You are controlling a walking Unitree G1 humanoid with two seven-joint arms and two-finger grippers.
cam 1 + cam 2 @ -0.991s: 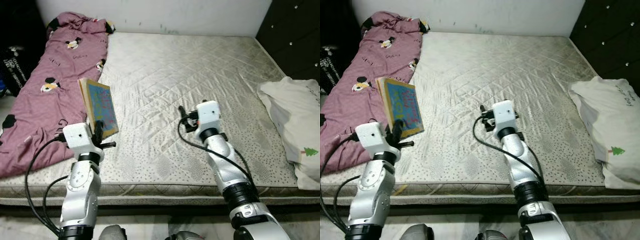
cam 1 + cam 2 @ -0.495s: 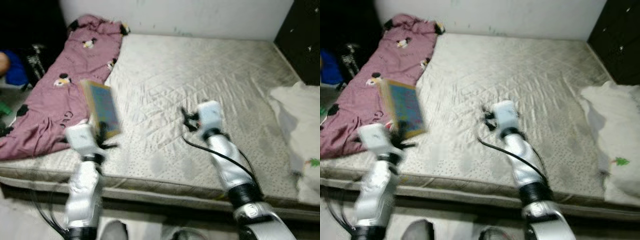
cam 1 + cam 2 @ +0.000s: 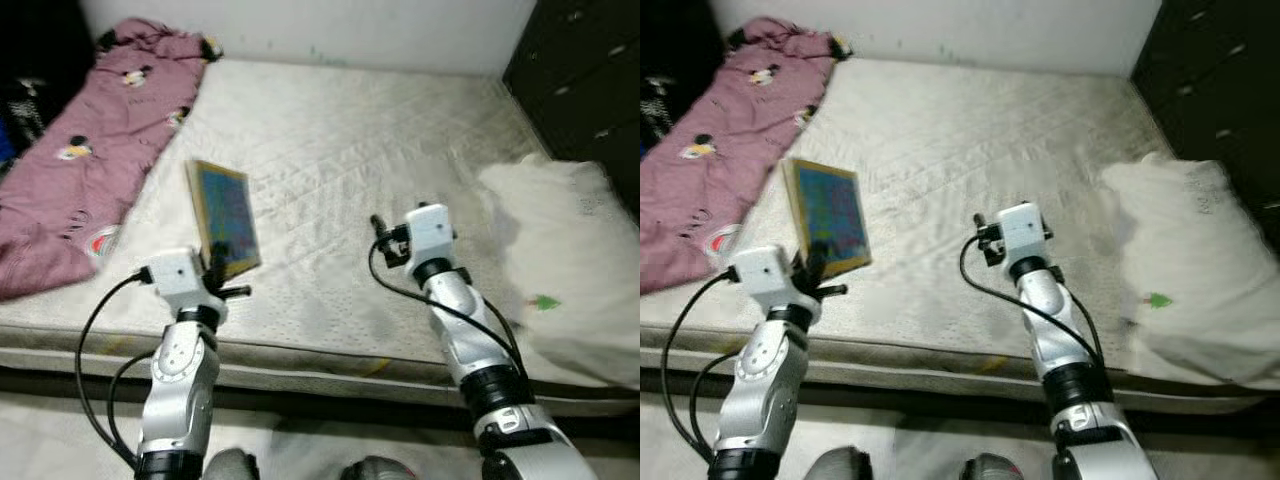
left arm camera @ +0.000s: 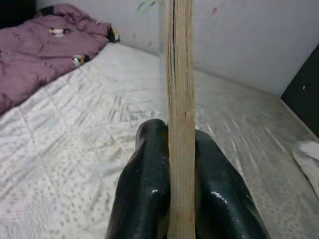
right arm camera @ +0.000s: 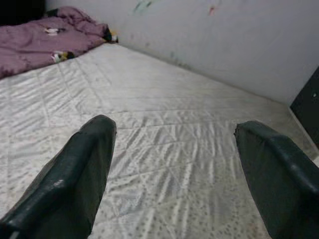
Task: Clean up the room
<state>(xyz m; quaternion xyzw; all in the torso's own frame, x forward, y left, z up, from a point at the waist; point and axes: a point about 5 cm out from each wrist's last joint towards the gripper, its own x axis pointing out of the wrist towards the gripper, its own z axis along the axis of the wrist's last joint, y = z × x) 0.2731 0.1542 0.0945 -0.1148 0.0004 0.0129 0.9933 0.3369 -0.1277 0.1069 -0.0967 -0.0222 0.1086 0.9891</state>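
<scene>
My left gripper point(image 3: 215, 270) is shut on a thin book point(image 3: 225, 216) with a blue cover, held upright on its edge above the front left of the mattress point(image 3: 340, 140). In the left wrist view the book's tan page edge point(image 4: 180, 99) stands between the two black fingers point(image 4: 144, 189). My right gripper point(image 3: 380, 235) hovers over the middle front of the mattress, its fingers point(image 5: 75, 174) spread wide open with nothing between them.
A purple blanket point(image 3: 90, 130) with cartoon prints lies along the mattress's left side. A white pillow point(image 3: 560, 270) rests at the right edge. A dark headboard point(image 3: 585, 80) stands at the far right, and a white wall point(image 3: 330, 25) runs behind the bed.
The camera has swung to the right, so the pillow now fills more of the right side. Both arms keep their poses, the book still held in the left gripper.
</scene>
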